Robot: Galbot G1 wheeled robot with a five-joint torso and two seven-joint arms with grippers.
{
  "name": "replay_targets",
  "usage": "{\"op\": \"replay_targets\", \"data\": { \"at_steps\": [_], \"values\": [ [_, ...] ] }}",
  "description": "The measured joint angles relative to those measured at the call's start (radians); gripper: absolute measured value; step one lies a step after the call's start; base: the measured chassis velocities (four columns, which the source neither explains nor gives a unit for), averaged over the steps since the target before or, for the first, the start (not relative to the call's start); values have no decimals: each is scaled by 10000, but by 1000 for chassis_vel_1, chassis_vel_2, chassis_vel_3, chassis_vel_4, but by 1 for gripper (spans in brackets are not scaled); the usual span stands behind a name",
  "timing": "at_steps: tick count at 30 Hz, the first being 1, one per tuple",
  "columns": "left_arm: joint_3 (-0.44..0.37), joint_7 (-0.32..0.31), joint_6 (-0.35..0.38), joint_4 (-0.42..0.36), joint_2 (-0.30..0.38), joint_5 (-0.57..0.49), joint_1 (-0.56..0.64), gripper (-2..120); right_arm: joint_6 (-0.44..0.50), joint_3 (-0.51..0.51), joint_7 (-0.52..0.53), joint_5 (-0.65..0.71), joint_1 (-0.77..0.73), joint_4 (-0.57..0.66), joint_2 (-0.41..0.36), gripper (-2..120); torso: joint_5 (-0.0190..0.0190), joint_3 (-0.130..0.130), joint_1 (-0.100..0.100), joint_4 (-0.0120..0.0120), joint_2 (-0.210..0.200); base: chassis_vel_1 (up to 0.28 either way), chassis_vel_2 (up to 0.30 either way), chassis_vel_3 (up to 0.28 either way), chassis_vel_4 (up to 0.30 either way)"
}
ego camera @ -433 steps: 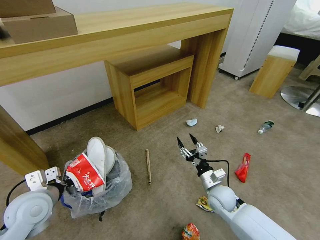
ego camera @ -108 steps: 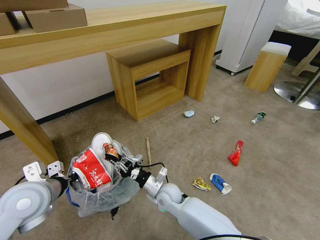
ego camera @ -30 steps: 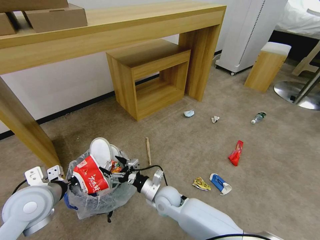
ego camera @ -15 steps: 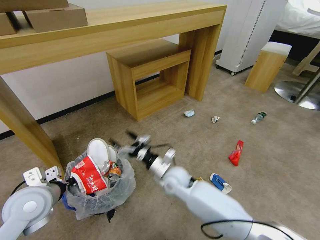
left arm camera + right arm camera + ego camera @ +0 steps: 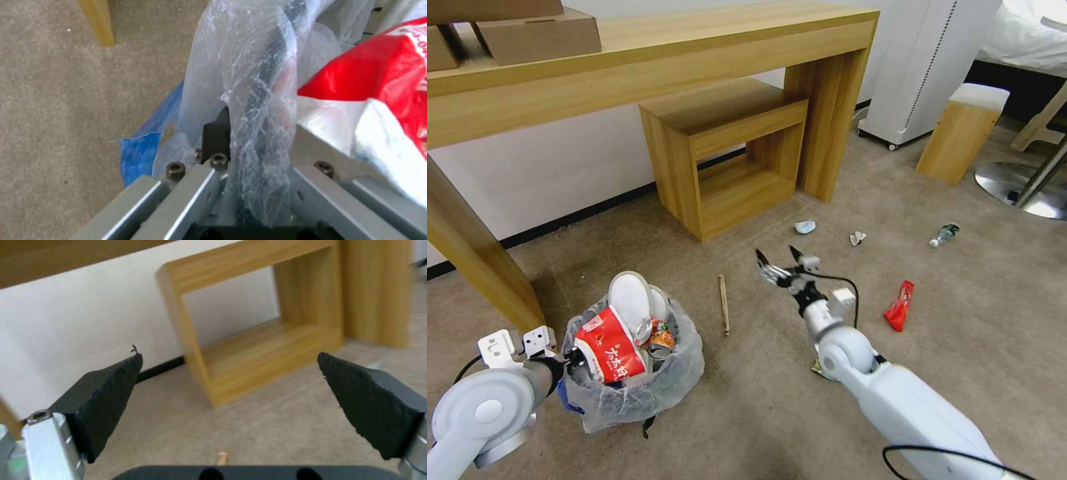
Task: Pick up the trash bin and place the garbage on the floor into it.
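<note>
- Right tool (image 5: 779,256) spread wide and empty, raised above the carpeted floor (image 5: 747,413), between the wooden stick (image 5: 723,304) and the red wrapper (image 5: 899,307); dark pads (image 5: 106,396) far apart in the right wrist view.
- Left tool (image 5: 249,133) clamped on the bag-lined rim of the trash bin (image 5: 634,383), at the bin's left side in the head view.
- Trash bin at lower left, beside a leg of the desk (image 5: 647,53), already loaded: two white slippers (image 5: 630,301) standing on end, a red printed packet (image 5: 610,347), an orange crushed can (image 5: 660,339).
- Left on the floor: the wooden stick just right of the bin, a yellowish wrapper (image 5: 816,365) partly hidden by the right arm, the red wrapper, a pale blue wad (image 5: 805,227), a white tissue wad (image 5: 858,238), and a clear green-labelled bottle (image 5: 944,235) farthest right.
- Judged roughly midway: bin in hand and part-filled, about six pieces outstanding, nearest likely the stick.
</note>
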Motion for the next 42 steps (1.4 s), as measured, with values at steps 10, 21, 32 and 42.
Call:
{"op": "replay_targets", "data": {
  "at_steps": [10,21,32,42],
  "values": [
    [179,127,33,-124,212,6,-108,0,675,1484,-48,-817,-1503,443,279,100,-1,-1,0,0,0,0,0,0,0],
    [202,219,32,-171,299,0,-106,0,877,1795,-410,-1080,-2268,834,397,100,-1,-1,-1,3,1,0,0,0,0],
    [66,229,-4,-285,226,45,23,0,974,1318,-395,-1443,-2087,657,298,100,-2,-1,-1,2,1,-17,16,18,-13],
    [22,231,-14,-295,188,103,71,0,1068,943,-440,-1487,-1786,448,320,100,-3,1,-1,3,1,-84,85,85,-84]
  ]
}}
